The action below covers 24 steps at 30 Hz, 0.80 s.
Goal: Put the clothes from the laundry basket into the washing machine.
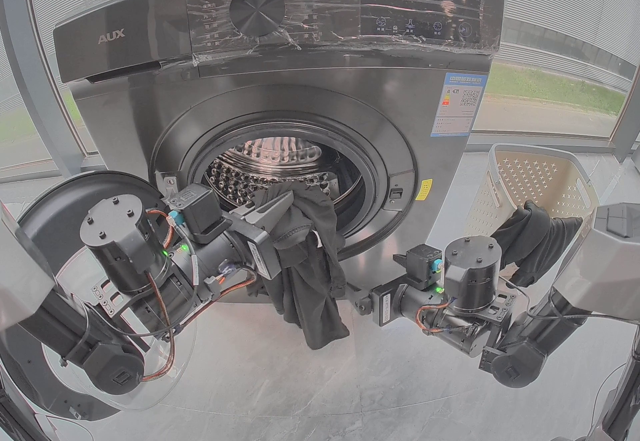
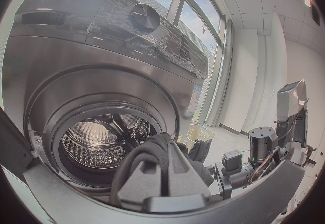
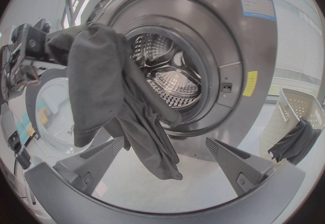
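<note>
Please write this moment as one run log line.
left gripper: shut on dark garment, hanging at drum | right gripper: open, empty | laundry basket: second dark garment over rim

On the washing machine (image 1: 373, 96) I see a logo (image 1: 111, 36) at 10 o'clock, an energy label (image 1: 459, 104) at 2, and a yellow sticker (image 1: 424, 190) at 3.

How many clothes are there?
2. One dark garment hangs from the left gripper at the washing machine's opening; a second garment drapes over the laundry basket's rim. Others may hide inside.
</note>
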### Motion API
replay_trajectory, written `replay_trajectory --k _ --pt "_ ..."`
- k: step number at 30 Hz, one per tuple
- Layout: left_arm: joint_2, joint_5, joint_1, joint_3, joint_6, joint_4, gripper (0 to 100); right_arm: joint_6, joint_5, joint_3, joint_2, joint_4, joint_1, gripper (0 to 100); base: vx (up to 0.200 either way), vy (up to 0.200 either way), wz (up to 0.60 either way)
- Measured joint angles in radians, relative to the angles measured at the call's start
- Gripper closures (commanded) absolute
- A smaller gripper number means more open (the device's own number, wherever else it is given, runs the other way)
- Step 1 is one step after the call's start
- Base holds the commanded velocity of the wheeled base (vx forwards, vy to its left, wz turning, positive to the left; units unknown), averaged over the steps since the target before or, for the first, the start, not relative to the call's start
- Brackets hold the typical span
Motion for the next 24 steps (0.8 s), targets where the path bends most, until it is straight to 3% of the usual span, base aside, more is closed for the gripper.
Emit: replay_trajectory --k 13,24 --pt "0.000 0.026 -0.004 -0.024 0.000 0.000 100 0.001 0.045 -0.021 0.049 -0.089 0.056 0 0.000 0.000 0.00" --pt "-0.004 0.030 -0.010 -0.026 0.000 0.001 100 0.000 0.057 -0.198 0.185 -0.143 0.056 0 0.000 0.000 0.00"
